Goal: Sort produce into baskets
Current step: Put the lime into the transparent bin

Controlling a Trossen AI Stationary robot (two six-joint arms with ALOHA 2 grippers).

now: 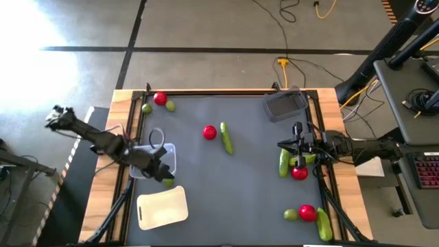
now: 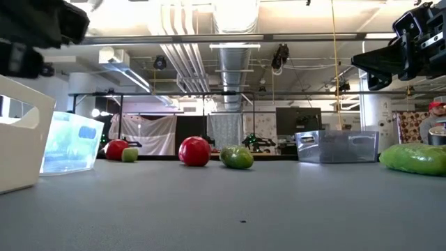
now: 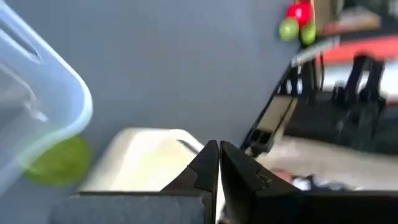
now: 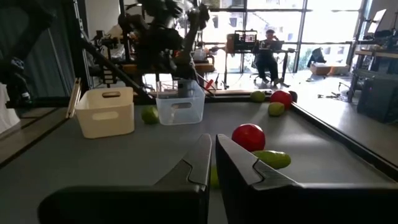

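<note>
My left gripper [image 1: 162, 169] is shut and empty, hovering over the near right corner of the clear basket [image 1: 153, 161]. A lime [image 3: 59, 162] lies on the table against that corner. The cream basket [image 1: 162, 207] stands just nearer. My right gripper [image 1: 296, 143] is shut and empty, raised above a cucumber [image 1: 284, 162] and a tomato [image 1: 299, 172] at the table's right. The dark grey basket [image 1: 286, 104] stands at the far right. A tomato [image 1: 210, 132] and a cucumber [image 1: 226, 137] lie mid-table.
A tomato [image 1: 160, 98] and two limes [image 1: 170, 106] lie at the far left corner. A lime [image 1: 291, 215], tomato [image 1: 307, 213] and cucumber [image 1: 324, 225] lie at the near right. A black rail frame [image 1: 130, 137] edges the grey mat. A person [image 2: 433, 118] sits in the room behind.
</note>
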